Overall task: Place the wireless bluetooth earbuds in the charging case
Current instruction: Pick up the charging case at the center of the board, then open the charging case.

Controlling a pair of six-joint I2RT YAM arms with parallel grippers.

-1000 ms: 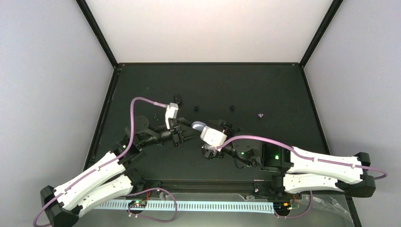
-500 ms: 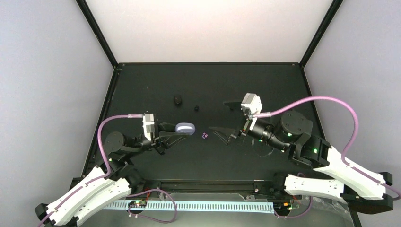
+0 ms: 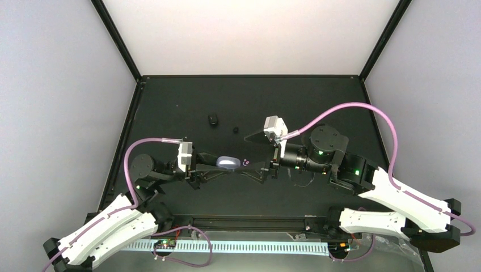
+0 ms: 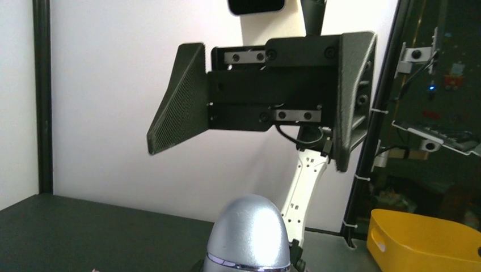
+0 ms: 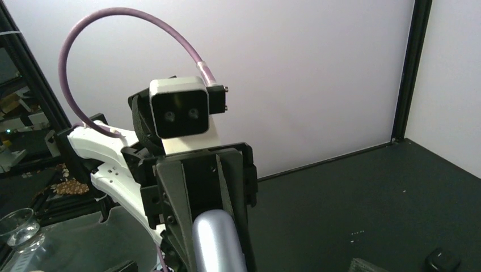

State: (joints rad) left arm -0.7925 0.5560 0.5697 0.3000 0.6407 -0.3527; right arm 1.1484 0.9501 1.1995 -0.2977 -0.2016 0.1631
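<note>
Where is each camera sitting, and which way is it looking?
Top external: high behind the arms, looking down at the black table; both arms show, left gripper shut on the silver case, right gripper open.
Left wrist: on the left arm, looking over the case at the right gripper; own fingers barely show.
Right wrist: on the right arm, looking back at the left gripper; own fingers barely show.
Shared: both wrist views face each other and see the case.
</note>
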